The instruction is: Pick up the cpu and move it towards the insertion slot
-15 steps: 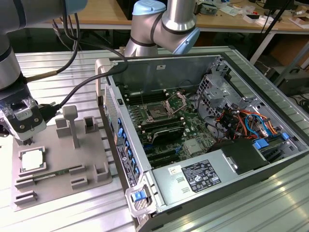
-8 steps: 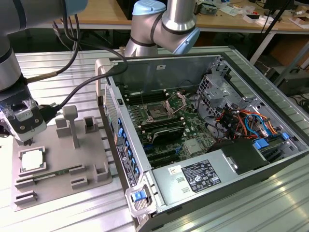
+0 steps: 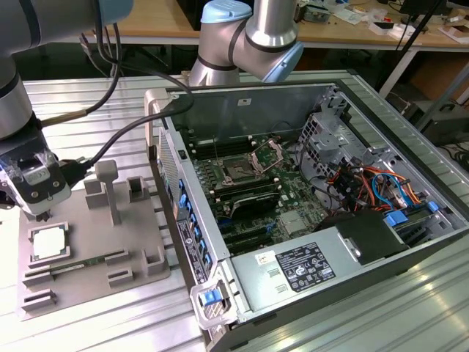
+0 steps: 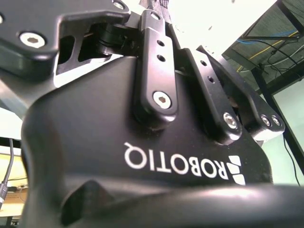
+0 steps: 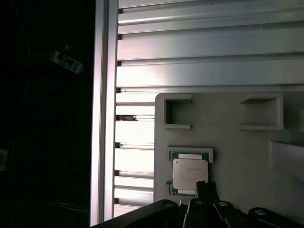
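- Silver-topped cpu [image 3: 50, 243]: where is it?
- Seated in a pocket of the grey fixture plate [image 3: 73, 290], just under my gripper [image 3: 42, 214]. My jaws are shut. Descending off-centre could tilt it, far from the insertion slot [image 3: 238, 170].

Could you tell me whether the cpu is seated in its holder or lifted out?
Seated: the cpu lies flat inside its frame on the grey fixture plate, the gripper close by.

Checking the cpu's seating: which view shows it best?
The first wrist view: the cpu lies close and face-on in the grey fixture plate. The exterior view shows it small, near the hand. The second wrist view faces the hand's body.
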Available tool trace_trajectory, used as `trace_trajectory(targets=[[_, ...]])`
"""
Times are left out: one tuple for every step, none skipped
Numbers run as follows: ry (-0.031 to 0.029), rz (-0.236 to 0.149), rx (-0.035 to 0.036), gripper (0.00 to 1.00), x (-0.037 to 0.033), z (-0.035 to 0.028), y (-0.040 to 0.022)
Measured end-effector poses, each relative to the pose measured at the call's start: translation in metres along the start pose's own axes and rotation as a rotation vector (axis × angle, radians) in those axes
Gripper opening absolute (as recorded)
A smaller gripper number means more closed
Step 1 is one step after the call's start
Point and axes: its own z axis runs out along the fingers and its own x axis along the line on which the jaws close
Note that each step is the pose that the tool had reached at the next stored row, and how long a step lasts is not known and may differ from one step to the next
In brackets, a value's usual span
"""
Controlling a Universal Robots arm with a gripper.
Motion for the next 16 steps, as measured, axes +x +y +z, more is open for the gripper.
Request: trace_trajectory(targets=[[0.0000, 0.000, 0.0000, 0.11, 0.0000, 0.0002, 0.0000], [0.0000, 0.000, 0.0000, 0.11, 0.0000, 0.0003, 0.0000], [0.0000, 0.000, 0.0000, 0.11, 0.0000, 0.0004, 0.0000], [0.0000, 0.000, 0.0000, 0.11, 0.0000, 0.0007, 0.0000], [0.0000, 0.000, 0.0000, 0.11, 0.0000, 0.0009, 0.0000], [0.0000, 0.000, 0.0000, 0.11, 0.0000, 0.0014, 0.0000], [0.0000, 0.000, 0.0000, 0.11, 0.0000, 0.0018, -0.0001], [0.0000, 0.000, 0.0000, 0.11, 0.0000, 0.0020, -0.0001], [0.0000, 0.000, 0.0000, 0.11, 0.0000, 0.0021, -0.0001], [-0.0001, 0.000, -0.0001, 0.11, 0.0000, 0.0024, -0.0001], [-0.0002, 0.000, -0.0001, 0.11, 0.0000, 0.0026, -0.0001], [-0.0001, 0.000, -0.0001, 0.11, 0.0000, 0.0028, -0.0001], [0.0000, 0.000, 0.0000, 0.11, 0.0000, 0.0031, -0.0001], [0.0000, 0.000, 0.0000, 0.11, 0.0000, 0.0034, -0.0001], [0.0000, 0.000, -0.0001, 0.11, 0.0001, 0.0038, -0.0002], [-0.0001, 0.000, 0.0000, 0.11, 0.0002, 0.0041, -0.0002]])
